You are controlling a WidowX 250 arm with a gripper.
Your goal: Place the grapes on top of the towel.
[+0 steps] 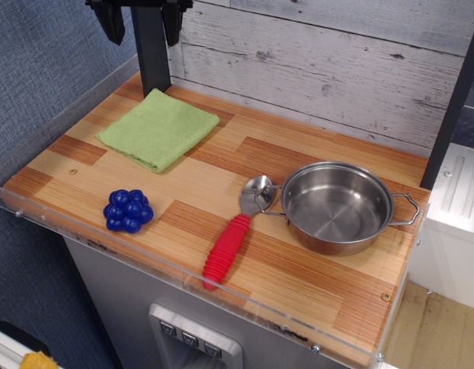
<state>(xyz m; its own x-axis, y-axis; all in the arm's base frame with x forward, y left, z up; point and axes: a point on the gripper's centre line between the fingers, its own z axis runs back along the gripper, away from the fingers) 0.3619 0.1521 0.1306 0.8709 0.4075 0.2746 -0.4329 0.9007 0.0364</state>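
step: approach, nothing grasped | claw [141, 21]: black, spread and empty, high above the counter's far edge | glossy deep-blue toy grapes [128, 211]: on wooden counter [298, 269] near front-left edge, apart from folded light-green woven towel [159, 128] | next: descend over grapes, pinch, carry to towel

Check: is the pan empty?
Empty. The pan shows only bare steel inside; the spoon lies outside, beside its rim.

The wooden table [298, 269] carries a pan [336, 206]; left of it lie spoon [235, 231], grapes [128, 211] and towel [158, 128].
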